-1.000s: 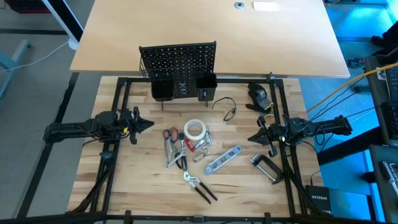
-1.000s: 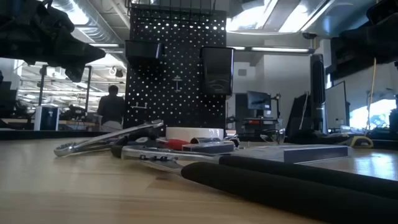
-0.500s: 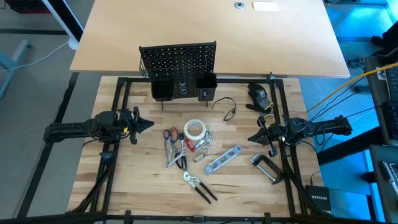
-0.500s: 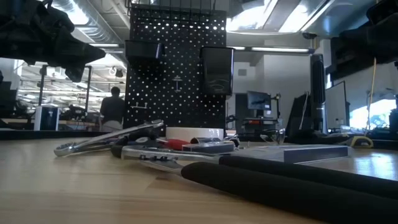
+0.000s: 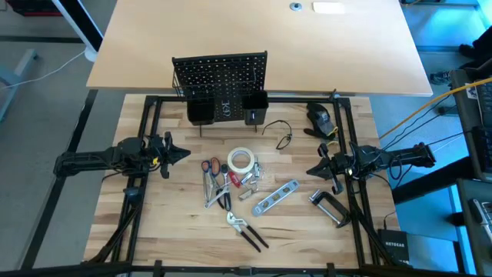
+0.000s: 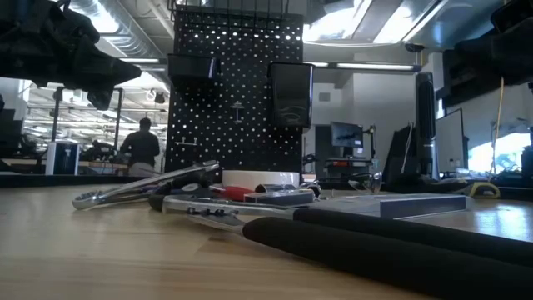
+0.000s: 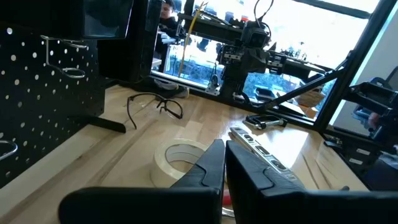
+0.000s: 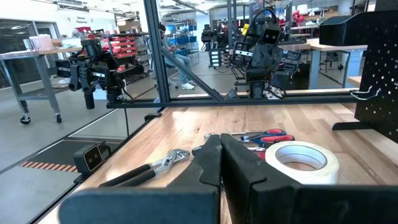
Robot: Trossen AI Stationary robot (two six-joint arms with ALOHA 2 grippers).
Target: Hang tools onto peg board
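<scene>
The black peg board stands upright at the table's far side, with black cups on its front. The tools lie loose mid-table: white tape roll, red-handled scissors, black-handled pliers, silver spirit level, black C-clamp. My left gripper is shut and empty, left of the tools; it also shows in its wrist view. My right gripper is shut and empty, right of the tools; it also shows in its wrist view.
A pair of black gloves with a yellow mark lies at the far right. A pair of black-framed glasses lies in front of the peg board. A black frame runs around the work area. A person stands in the room beyond.
</scene>
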